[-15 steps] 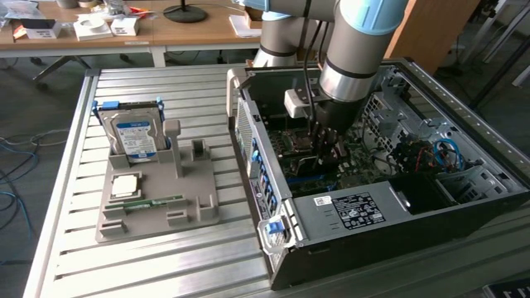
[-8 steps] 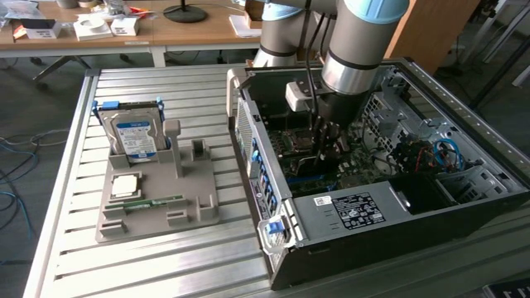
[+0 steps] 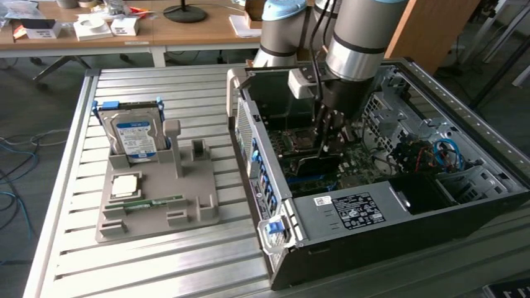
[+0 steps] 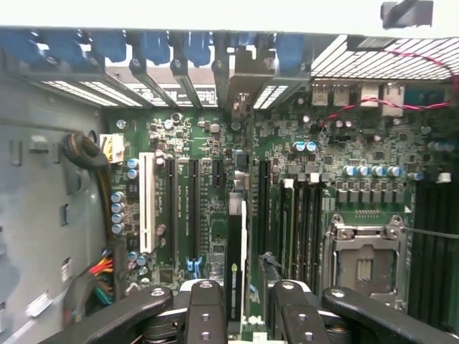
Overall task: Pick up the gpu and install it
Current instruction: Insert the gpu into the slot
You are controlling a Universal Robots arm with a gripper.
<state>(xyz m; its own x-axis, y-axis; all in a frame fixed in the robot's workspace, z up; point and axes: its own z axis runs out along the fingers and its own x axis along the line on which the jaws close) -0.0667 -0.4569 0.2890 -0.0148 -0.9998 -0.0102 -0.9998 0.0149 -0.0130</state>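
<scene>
The gpu [image 4: 235, 244] shows edge-on in the wrist view as a thin dark card. It stands upright over the green motherboard [image 4: 208, 186] between the long black expansion slots. Its silver bracket [image 4: 247, 79] reaches the slotted rear wall of the case. My gripper [image 4: 244, 308] is part open around the card, with one black finger [image 4: 204, 312] on each side. In the exterior view the gripper [image 3: 326, 146] is deep inside the open computer case [image 3: 348, 211], with the dark gpu [image 3: 319, 162] below it. Whether the card sits in a slot I cannot tell.
On the exterior view's left, a grey holder [image 3: 198, 211] on the slatted metal table carries a silver hard drive with a blue label [image 3: 136, 136], a square processor [image 3: 126, 185] and a green memory stick [image 3: 153, 203]. Inside the case are a processor socket [image 4: 366, 261] and cable bundles [image 4: 86, 154].
</scene>
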